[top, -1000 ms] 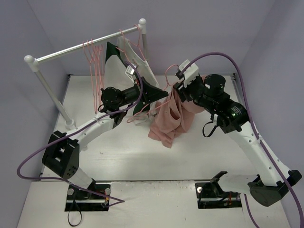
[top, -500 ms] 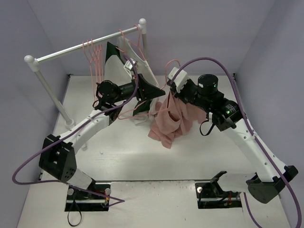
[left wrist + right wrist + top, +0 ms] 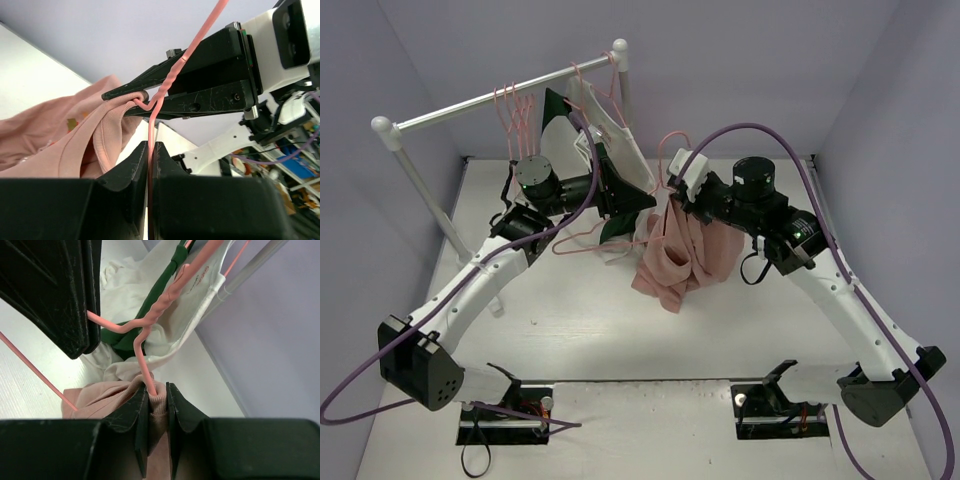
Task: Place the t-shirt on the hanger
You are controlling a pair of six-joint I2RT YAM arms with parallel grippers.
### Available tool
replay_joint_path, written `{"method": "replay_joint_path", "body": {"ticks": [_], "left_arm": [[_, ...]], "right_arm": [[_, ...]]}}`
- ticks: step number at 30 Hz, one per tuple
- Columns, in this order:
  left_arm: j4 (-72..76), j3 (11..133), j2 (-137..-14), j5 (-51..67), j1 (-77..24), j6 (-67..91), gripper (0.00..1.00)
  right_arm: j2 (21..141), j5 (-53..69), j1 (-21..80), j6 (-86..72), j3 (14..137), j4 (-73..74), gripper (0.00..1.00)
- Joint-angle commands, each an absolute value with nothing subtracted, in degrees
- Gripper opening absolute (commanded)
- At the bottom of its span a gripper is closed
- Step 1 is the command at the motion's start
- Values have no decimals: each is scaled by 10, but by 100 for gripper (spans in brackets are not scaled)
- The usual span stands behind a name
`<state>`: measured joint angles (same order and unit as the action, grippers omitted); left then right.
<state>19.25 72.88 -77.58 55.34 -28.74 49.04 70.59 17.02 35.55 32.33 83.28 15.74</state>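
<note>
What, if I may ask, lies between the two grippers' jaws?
The thin pink wire hanger spans from left gripper to right gripper, which pinches the pink t-shirt; clearest in the right wrist view.

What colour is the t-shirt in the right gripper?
Salmon pink, like the hanger. The t-shirt shows best in the left wrist view.

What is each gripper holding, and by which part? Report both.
Left gripper: the hanger, by a wire just below its twisted neck. Right gripper: the t-shirt, by its ribbed collar, where a hanger wire runs into it.
</note>
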Motion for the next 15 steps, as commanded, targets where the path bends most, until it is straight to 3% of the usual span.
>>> {"method": "replay_joint_path", "body": {"ticks": [1,15], "left_arm": [[208,749,-762,538,-309,425,0],[208,775,-780,549,-332,426,0]], "right_arm": [[708,185,346,263,885,84,7],[723,197,363,259,907,84,10]]}}
